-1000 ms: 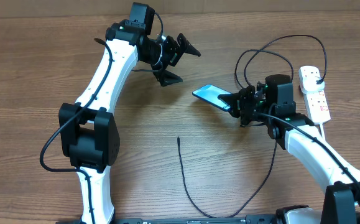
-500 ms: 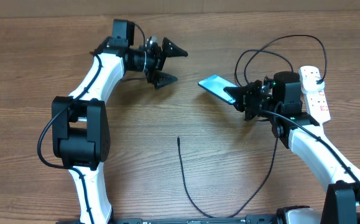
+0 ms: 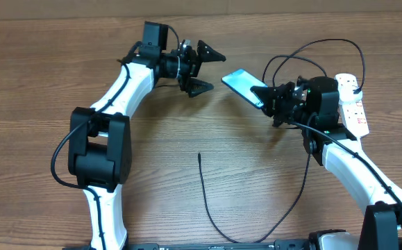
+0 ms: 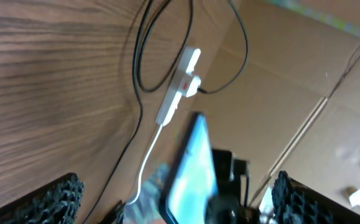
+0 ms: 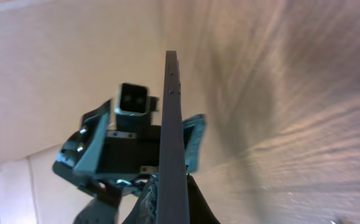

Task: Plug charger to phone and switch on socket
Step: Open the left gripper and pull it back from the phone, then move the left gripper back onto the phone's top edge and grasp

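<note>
The phone [image 3: 241,84], its screen lit cyan, is held off the table by my right gripper [image 3: 265,94], which is shut on its lower end. In the right wrist view the phone [image 5: 172,118] shows edge-on between the closed fingers of that gripper [image 5: 171,200]. My left gripper [image 3: 205,70] stands open just left of the phone, facing it. From the left wrist the phone [image 4: 192,169] lies between the wide-spread fingers [image 4: 63,198]. The charger's thin black cable [image 3: 207,201] lies on the table, its tip [image 3: 199,155] free. The white socket [image 3: 352,104] rests at the far right.
The charger cable loops along the front edge and up under my right arm [image 3: 353,167]. More black cable loops [image 3: 305,55] lie behind the phone near the socket. A cardboard wall [image 4: 316,81] stands beyond the table's far edge.
My right gripper has carried the phone up and toward the back of the table. My left gripper swung left, then back right, and now faces the phone closely.
</note>
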Robot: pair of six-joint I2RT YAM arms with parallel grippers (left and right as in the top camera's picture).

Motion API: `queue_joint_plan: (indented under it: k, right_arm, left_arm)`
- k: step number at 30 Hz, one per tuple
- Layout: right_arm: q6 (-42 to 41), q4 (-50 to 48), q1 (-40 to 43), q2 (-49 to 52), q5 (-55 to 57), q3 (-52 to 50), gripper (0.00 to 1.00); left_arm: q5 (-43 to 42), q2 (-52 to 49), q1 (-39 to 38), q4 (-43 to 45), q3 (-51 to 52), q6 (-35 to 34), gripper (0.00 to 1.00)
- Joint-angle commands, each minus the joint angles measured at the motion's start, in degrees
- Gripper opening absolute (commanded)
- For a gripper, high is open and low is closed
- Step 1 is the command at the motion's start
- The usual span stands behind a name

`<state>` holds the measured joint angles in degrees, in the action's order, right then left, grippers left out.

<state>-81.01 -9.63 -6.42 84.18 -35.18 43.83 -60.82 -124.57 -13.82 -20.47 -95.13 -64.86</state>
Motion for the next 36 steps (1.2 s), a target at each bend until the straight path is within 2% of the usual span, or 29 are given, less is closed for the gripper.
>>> queue_joint_plan:
  k: [1, 9, 15, 26, 36]
  right_arm:
    - [-1.75, -2.43, 0.26, -0.15, 1.86, 1.07, 0.04]
    - [-11.17, -3.02, -0.42, -0.15, 5.84, 1.07, 0.04]
    - [-15.58, -6.62, -1.95, -0.15, 8.92, 1.07, 0.04]
    - [-26.58, -6.86, -6.29, -0.15, 11.34, 1.07, 0.04]
    - [-26.47, -7.28, -6.8, -0.15, 12.31, 1.07, 0.04]
  left_arm:
    - [4.24, -0.13, -1.84, 3.15, 0.11, -7.17, 1.0]
    - [7.56, -0.13, -4.37, 11.63, 0.11, -12.94, 1.0]
    - [9.07, -0.13, -6.08, 11.96, 0.11, -17.2, 1.0]
    - [10.01, -0.13, -7.61, 14.95, 0.11, -20.06, 1.0]
    - [9.99, -0.13, -7.61, 14.88, 0.11, -20.06, 1.0]
